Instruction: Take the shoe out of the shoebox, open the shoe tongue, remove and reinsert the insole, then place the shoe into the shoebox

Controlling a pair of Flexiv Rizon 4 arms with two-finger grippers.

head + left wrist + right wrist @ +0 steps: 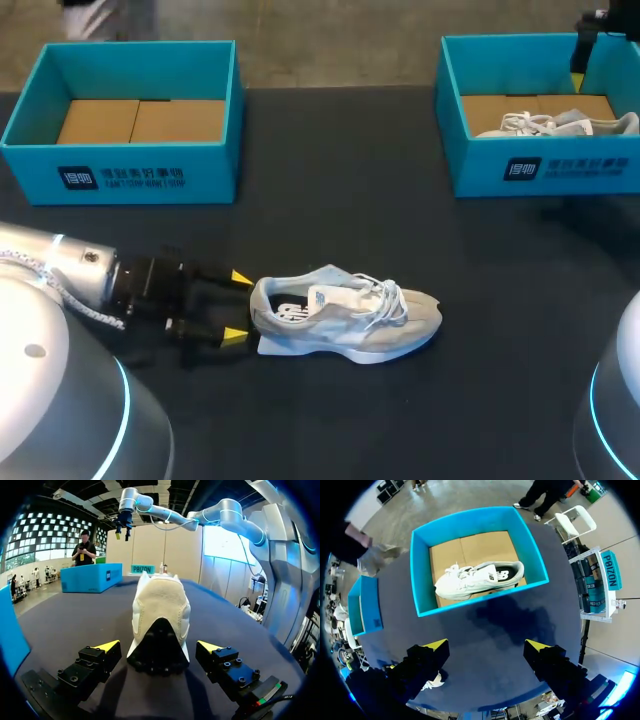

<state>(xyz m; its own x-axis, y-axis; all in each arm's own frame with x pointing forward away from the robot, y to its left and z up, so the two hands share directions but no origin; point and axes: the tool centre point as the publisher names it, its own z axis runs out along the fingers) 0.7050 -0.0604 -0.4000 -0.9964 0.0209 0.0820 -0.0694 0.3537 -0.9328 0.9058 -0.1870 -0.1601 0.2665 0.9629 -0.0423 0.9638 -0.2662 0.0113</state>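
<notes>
A light grey sneaker (345,315) lies on its sole in the middle of the black table, heel toward my left arm. My left gripper (238,307) is open, one yellow tip on each side of the heel (159,625) with a gap at both. A second white shoe (560,123) lies in the blue shoebox (545,165) at the back right. My right gripper (578,75) hangs high over that box. In the right wrist view it (486,645) is open and holds nothing, with the boxed shoe (480,579) ahead of it.
Another blue shoebox (130,165) stands at the back left, showing only its cardboard floor. In the right wrist view this box (366,611) appears beside the left finger. Bare black tabletop (340,200) lies between the two boxes and in front of the sneaker.
</notes>
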